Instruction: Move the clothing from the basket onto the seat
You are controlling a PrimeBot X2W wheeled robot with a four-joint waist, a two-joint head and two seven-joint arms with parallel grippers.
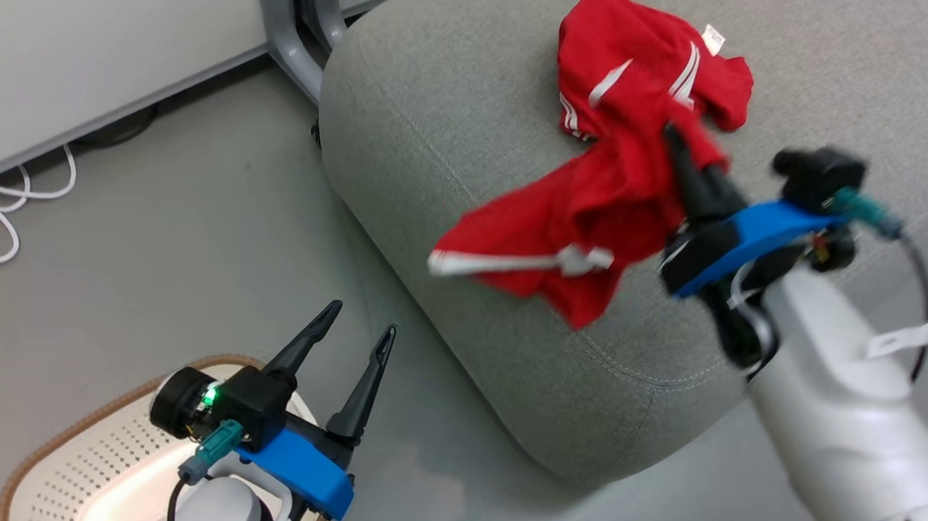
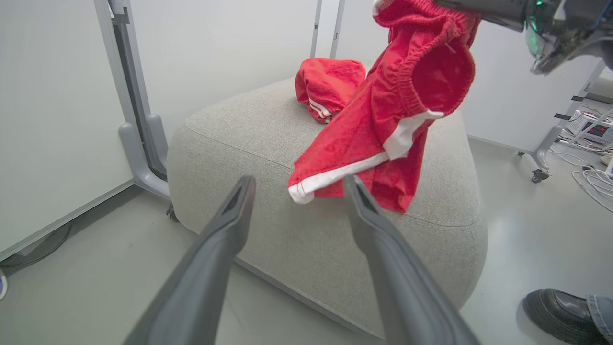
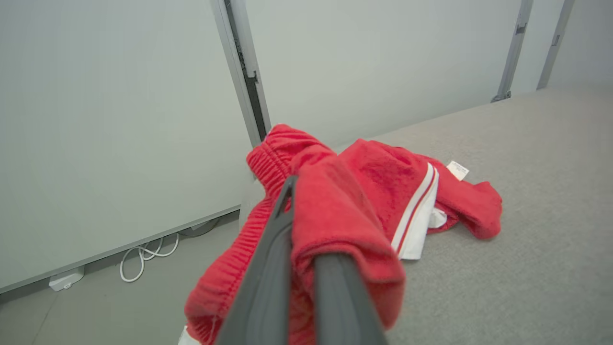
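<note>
Above the grey seat [image 1: 456, 117], red shorts [image 1: 586, 211] were held clamped in the right pincer [image 1: 671, 138], judged ready for release beside the second red garment [image 1: 641, 55] already laid there. The left pincer [image 1: 362, 319] was held apart, empty, by the basket [image 1: 65, 438], whose inside was largely hidden and cut off.

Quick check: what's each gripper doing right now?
Left gripper: open, holding nothing.
Right gripper: shut on a red garment hanging over the seat.
</note>
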